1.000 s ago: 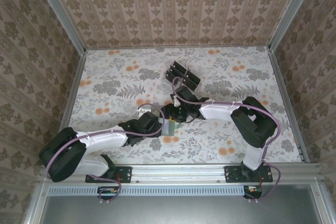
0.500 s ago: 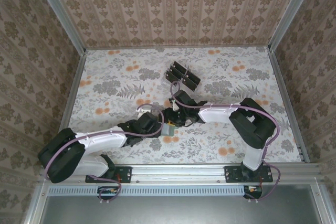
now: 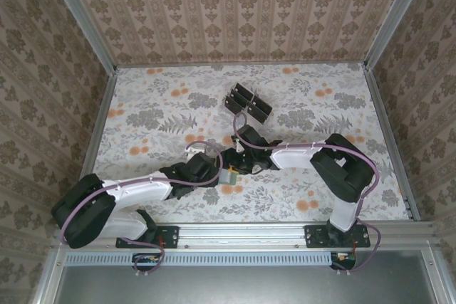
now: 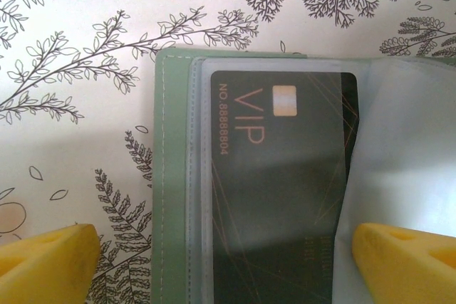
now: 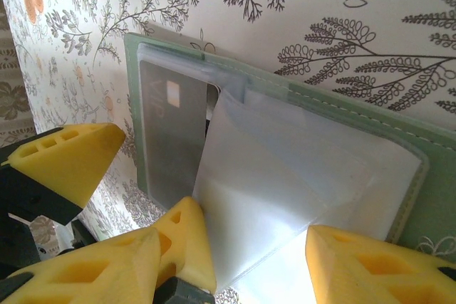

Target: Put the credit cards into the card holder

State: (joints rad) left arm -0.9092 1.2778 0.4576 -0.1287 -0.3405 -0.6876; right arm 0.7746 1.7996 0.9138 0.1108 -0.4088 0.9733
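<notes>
Grey-and-orange floral cloth [image 3: 157,115] is covering the whole tabletop. Brown patterned wallpaper [image 3: 235,12] is lining the walls on the left, right and far sides, and metal rails [image 3: 80,23] are running up the corners. A clear rack [image 3: 248,102] of dark cards is standing at the far middle of the table.

The left arm [image 3: 139,189] and right arm [image 3: 299,153] are reaching inward and meeting near the middle. There, well apart from the rack, the card holder [image 3: 229,174] is lying flat and open on the cloth.

Seen from the left wrist, one credit card [image 4: 278,190] is sitting inside a clear pocket of the grey-green holder. Its long axis is running parallel to the holder's stitched edge, and its gold chip end is pointing away from that camera. From overhead, the arms are hiding too much to tell how that axis is lying across the table.

The left gripper [image 4: 228,265] is hovering with its yellow fingers [image 4: 46,258] spread wide, one over the cloth just beside the holder and the other over the clear pocket. The right gripper [image 5: 235,265] is also standing with its fingers parted. A loose clear plastic leaf [image 5: 285,190] is rising between them, and whether they are touching it is unclear.
</notes>
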